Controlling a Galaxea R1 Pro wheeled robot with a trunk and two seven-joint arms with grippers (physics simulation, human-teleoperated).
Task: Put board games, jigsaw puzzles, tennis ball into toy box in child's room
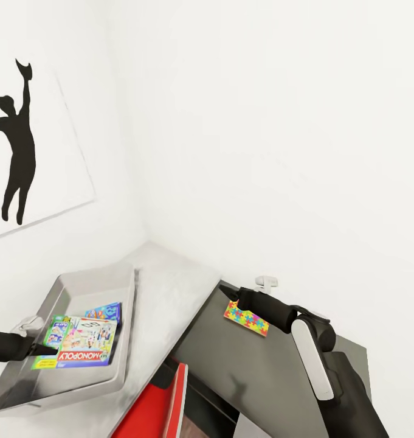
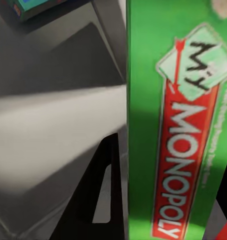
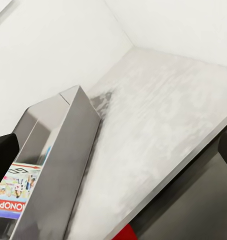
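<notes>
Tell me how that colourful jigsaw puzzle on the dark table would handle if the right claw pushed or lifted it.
The jigsaw puzzle looks like a thin, flat box lying on the dark table, so it would probably slide rather than roll or tip. Its straight edges suggest it is stiff, not floppy. Being so low, it may be awkward to pinch from above; an edge grip seems likelier.

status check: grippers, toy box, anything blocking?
Left gripper over the toy box, shut on green Monopoly box. Right gripper in the air, open and empty. Two game boxes already inside. No blocker seen.
</notes>
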